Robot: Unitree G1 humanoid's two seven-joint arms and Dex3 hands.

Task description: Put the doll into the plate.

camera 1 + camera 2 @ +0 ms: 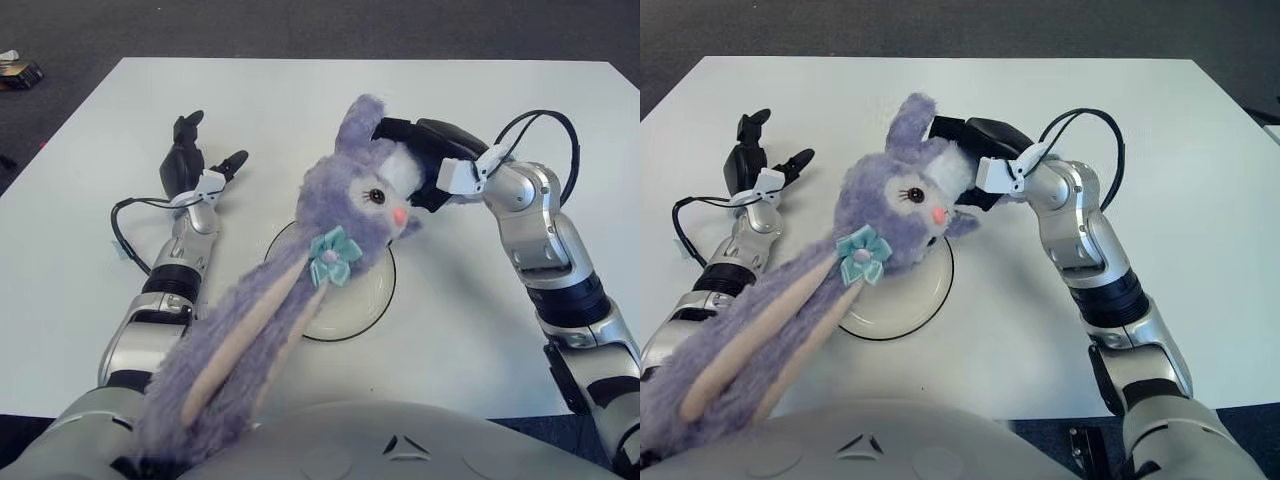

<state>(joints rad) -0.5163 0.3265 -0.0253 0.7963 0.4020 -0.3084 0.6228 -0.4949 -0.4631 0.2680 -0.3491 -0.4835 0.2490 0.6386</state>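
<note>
White bench fills most of the frame; dark floor along the top edge. Purple rabbit doll is the largest object, head at frame centre, two long ears running down to the lower left corner, a teal bow at the ear base. Doll is held in the air above the plate, head over the plate's upper rim; contact with the plate cannot be judged. Right robot hand, centre right, is clamped on the doll's body, below its chin. Left robot hand, upper left, fingers spread, holds nothing. Right eye view shows the plate's lower rim exposed; in the left eye view the ears cover the plate's left side.
</note>
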